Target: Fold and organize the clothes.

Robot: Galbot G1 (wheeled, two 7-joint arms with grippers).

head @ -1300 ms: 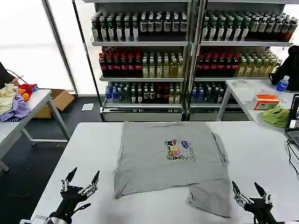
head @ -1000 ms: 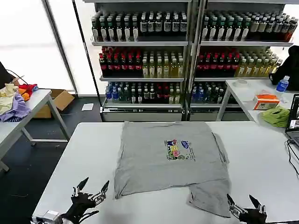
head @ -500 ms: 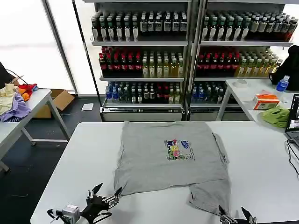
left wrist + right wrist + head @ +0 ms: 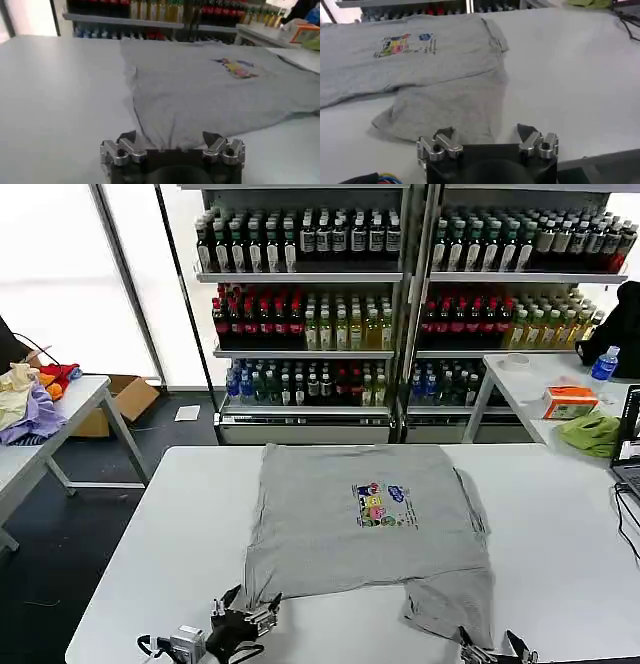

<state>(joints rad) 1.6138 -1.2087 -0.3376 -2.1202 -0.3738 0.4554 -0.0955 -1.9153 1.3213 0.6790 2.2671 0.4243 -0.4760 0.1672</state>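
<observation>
In the head view, a light grey short-sleeved shirt (image 4: 370, 529) is lying flat on the white counter (image 4: 160, 524), its multicoloured chest print (image 4: 378, 505) facing up and its near right portion hanging lower than the rest as a folded flap close to the counter's near edge. The left hand (image 4: 248, 610) is sitting low at the near edge, just beside the shirt's near left corner, with its fingers spread apart and gripping nothing. The right hand (image 4: 492, 646) is showing only its two fingertips at the bottom of the view, just beside the flap's near right corner; the tips are standing apart. Shelves of bottled drinks (image 4: 400, 294) are standing behind the counter, and side tables are carrying piles of cloth at both sides of the room. In the left wrist view, the left hand (image 4: 172, 143) is facing the shirt (image 4: 220, 90), its fingers released, with the near hem of the shirt lying between them and the counter (image 4: 55, 100) stretching bare beside it. In the right wrist view, the right hand (image 4: 486, 136) is released as well, both fingers apart, with the edge of the folded flap of the shirt (image 4: 445, 80) lying just in front of them on the counter (image 4: 570, 90).
</observation>
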